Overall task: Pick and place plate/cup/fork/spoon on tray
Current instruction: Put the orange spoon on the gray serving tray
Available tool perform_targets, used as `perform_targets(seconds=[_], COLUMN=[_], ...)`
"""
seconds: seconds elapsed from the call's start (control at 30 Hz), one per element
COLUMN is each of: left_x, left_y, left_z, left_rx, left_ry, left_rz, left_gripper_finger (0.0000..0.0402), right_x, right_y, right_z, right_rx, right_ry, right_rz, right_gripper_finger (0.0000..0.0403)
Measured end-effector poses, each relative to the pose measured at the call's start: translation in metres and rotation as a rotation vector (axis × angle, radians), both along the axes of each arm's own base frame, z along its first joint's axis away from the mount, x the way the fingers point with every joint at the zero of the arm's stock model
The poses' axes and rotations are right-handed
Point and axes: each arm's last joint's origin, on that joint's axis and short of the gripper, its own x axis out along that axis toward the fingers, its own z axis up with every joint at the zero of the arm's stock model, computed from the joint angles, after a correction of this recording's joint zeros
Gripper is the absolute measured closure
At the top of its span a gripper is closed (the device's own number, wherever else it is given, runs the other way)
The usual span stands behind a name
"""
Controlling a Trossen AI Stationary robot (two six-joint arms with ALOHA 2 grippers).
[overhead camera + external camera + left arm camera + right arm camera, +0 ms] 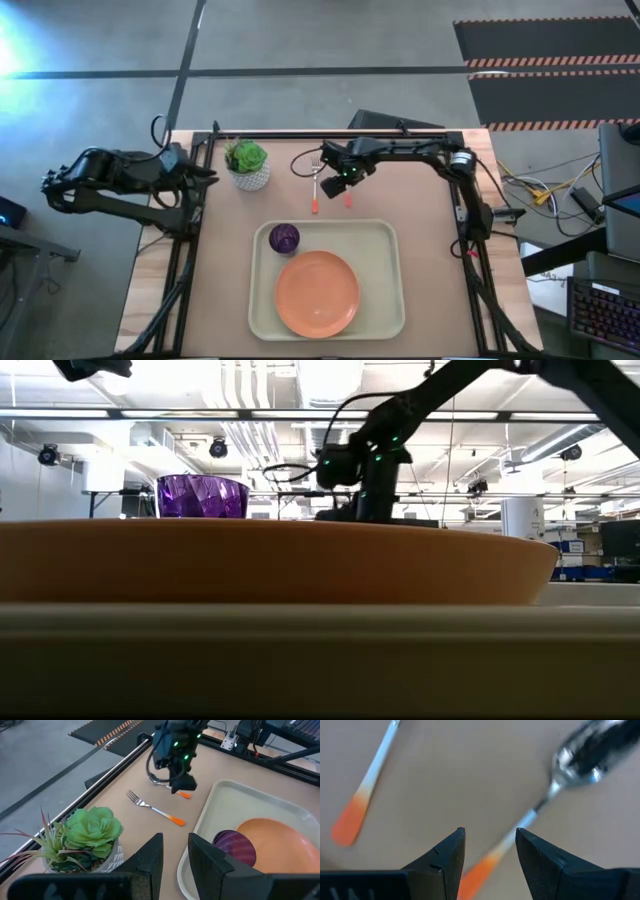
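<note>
The cream tray lies at the table's near middle, holding the orange plate and the purple cup. The fork and the spoon lie flat on the table beyond the tray. My right gripper is open, pointing down over the spoon, its fingers on either side of the spoon's stem where it meets the orange handle; I cannot tell whether they touch it. It shows in the high view. My left gripper is open and empty at the table's far left edge.
A white pot with a green plant stands at the far left, close to the fork. Black frame rails run along the table's left, right and far edges. Bare tabletop lies right of the spoon.
</note>
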Motion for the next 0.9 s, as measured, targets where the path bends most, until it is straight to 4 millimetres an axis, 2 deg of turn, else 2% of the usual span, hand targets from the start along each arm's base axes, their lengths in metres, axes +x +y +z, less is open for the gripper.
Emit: perform_targets(seconds=[0.13,0.27,0.5,0.7,0.9], left_x=[-0.005,-0.010,-0.018,-0.023,-0.026], left_y=[0.000,0.001,0.001,0.002,0.002], left_z=[0.001,0.002,0.003,0.003,0.003], left_rx=[0.003,0.000,-0.001,0.031,0.055], left_ry=[-0.015,-0.032,-0.061,-0.065,-0.062], left_rz=[-0.004,-0.007,-0.008,-0.030,-0.047], left_gripper_finger=[0.0329,0.0329,0.0329,0.0329,0.0329], right_x=[0.011,0.018,0.038,0.037,0.033], right_y=[-0.005,-0.010,-0.014,-0.013,-0.001], right_z=[-0.009,-0.008,0.023,0.035,0.021], right_rx=[0.007,0.001,-0.095,-0.121,-0.103], right_ry=[0.103,0.218,0.132,0.154,0.212], right_rz=[0.007,0.016,-0.014,-0.166,-0.232], right_gripper_finger=[0.0236,0.0236,0.0236,0.0236,0.0236])
